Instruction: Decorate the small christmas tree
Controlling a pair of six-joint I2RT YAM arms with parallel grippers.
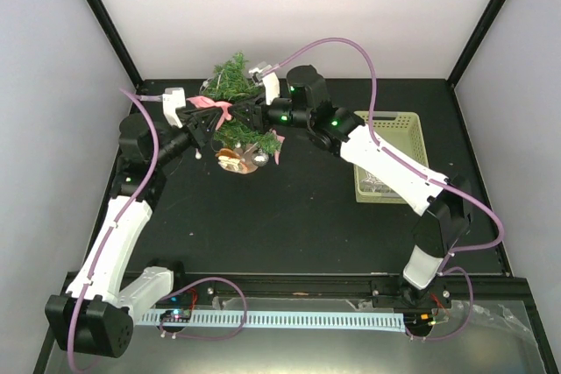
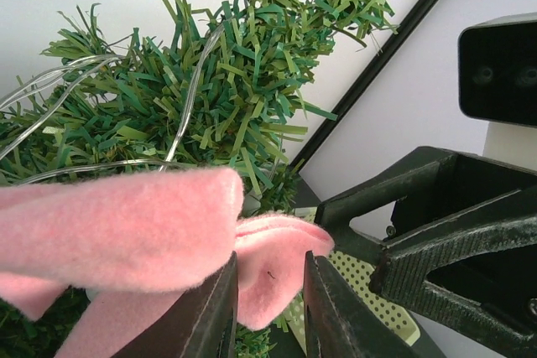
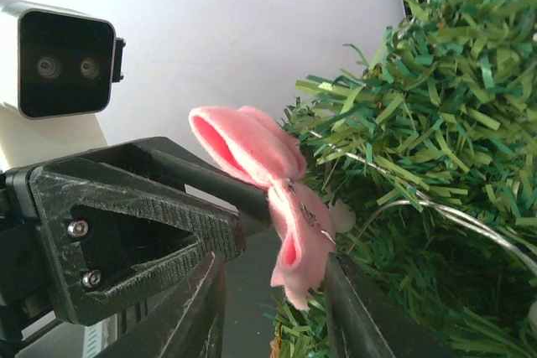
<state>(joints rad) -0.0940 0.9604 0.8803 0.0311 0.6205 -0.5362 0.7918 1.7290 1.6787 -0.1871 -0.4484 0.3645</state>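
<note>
The small christmas tree (image 1: pixel 235 76) stands at the back of the table on a round wooden base (image 1: pixel 245 164). Both grippers meet at its left side. My left gripper (image 1: pixel 217 118) is part open at one loop of a pink felt bow (image 1: pixel 214 106). In the left wrist view that loop sits between the jaws of the left gripper (image 2: pixel 268 270), and the bow (image 2: pixel 126 224) lies against the tree (image 2: pixel 235 98). My right gripper (image 3: pixel 273 270) is open, jaws astride the bow's (image 3: pixel 252 153) lower loop. The loop touches only the finger nearer the tree (image 3: pixel 419 165).
A clear light wire (image 2: pixel 50 98) winds through the branches. Small ornaments (image 1: pixel 230 160) lie on the wooden base. A pale green lattice basket (image 1: pixel 390 155) sits at the right, partly under the right arm. Black frame posts stand at the back corners.
</note>
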